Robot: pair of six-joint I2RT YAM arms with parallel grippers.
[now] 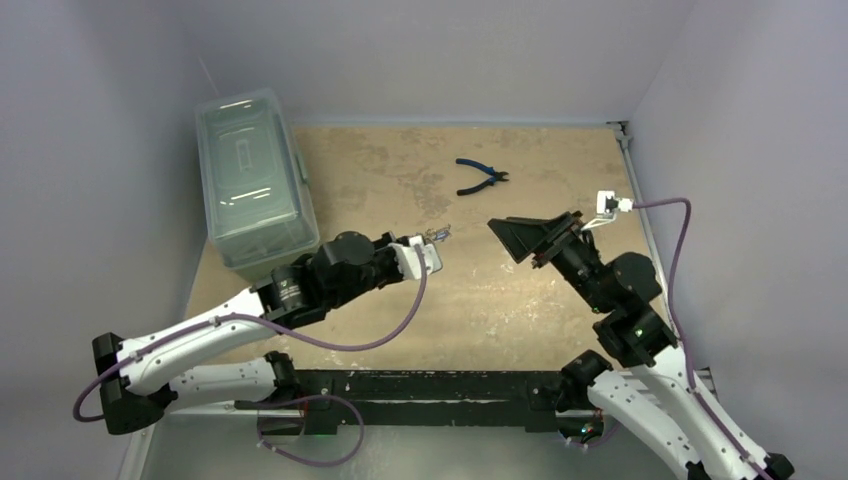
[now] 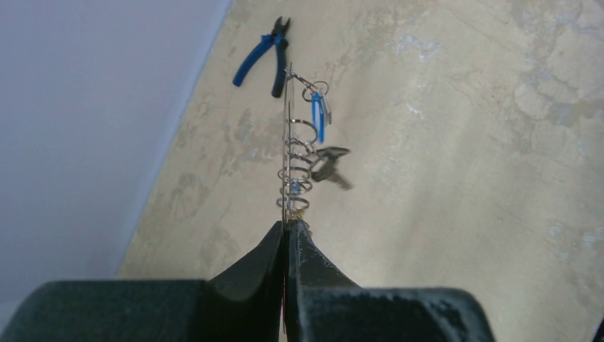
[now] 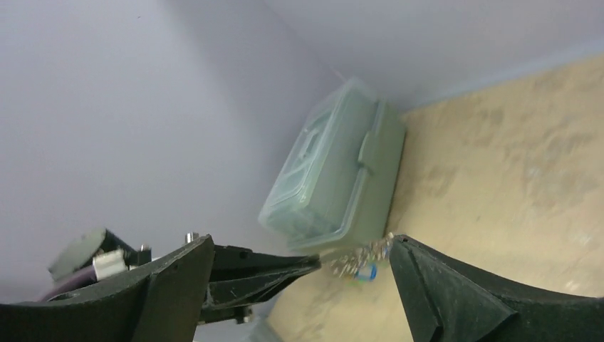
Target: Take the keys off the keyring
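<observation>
Keys hang in a small cluster from the keyring, which my left gripper has pinched tight by its near rim and holds up over the table. My right gripper stands with its fingers spread wide and nothing between them. It faces the cluster from the other side but is well apart from it. I judge the step to be the first real pull: the ring is held fast, and I see no key lying loose on the table.

Next, my right gripper needs to come in and close on one key head alone, not on the coil of small wire loops beside it. Then it must work that key along the ring to wherever the ring opens. The keys are tiny against my fingers, so the aim must be fine.

Much is unclear. From my left wrist the ring shows only edge-on as a thin line, so I cannot tell where it opens. I cannot count the keys, and one dark one is blurred. From my right wrist the cluster is a smear before the clear box. The blue-handled pliers lie far off.
</observation>
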